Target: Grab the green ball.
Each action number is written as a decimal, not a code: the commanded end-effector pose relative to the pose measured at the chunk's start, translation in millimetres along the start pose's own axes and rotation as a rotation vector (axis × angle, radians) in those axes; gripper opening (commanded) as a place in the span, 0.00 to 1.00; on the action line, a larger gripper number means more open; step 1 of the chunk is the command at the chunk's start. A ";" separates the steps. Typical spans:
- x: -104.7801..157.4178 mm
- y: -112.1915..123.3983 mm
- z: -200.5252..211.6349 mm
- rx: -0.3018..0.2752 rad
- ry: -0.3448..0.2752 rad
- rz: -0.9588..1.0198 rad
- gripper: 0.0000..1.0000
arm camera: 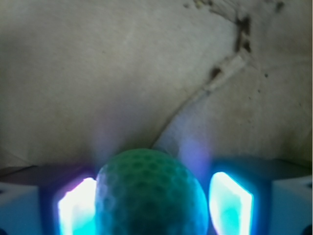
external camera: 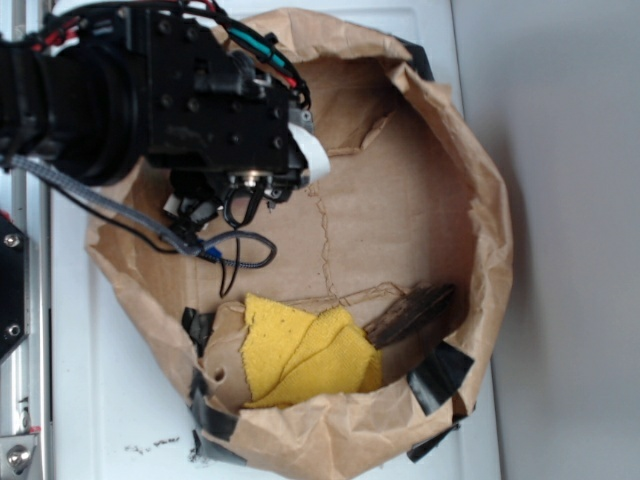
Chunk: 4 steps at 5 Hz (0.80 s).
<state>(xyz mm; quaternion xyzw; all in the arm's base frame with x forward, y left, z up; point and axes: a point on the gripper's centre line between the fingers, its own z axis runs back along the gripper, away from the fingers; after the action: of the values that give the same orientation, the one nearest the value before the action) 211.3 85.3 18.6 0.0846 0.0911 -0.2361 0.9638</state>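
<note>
The green ball (arm camera: 149,193), dimpled like a golf ball, fills the bottom middle of the wrist view, resting on the brown paper floor of the bag. My gripper (arm camera: 154,203) straddles it. The left fingertip (arm camera: 76,208) meets the ball's side, while a thin dark gap shows between the ball and the right fingertip (arm camera: 231,200). The jaws are open around the ball. In the exterior view the black arm and gripper (external camera: 245,205) reach down into the upper left of the bag, and the arm's body hides the ball there.
A wide brown paper bag (external camera: 480,230) with raised crumpled walls surrounds the work area. A folded yellow cloth (external camera: 305,350) lies at its near side, with a dark wooden piece (external camera: 410,315) beside it. A black cable (external camera: 240,255) dangles under the arm.
</note>
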 end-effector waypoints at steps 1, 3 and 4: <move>-2.7 10.7 18.0 0.022 -0.066 0.010 0.00; -7.7 19.0 106.1 -0.039 -0.281 0.029 0.00; -3.5 12.3 140.9 -0.044 -0.361 0.026 0.00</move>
<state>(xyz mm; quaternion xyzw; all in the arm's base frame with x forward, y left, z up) 230.2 62.0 142.1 0.0013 -0.0536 -0.2277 0.9722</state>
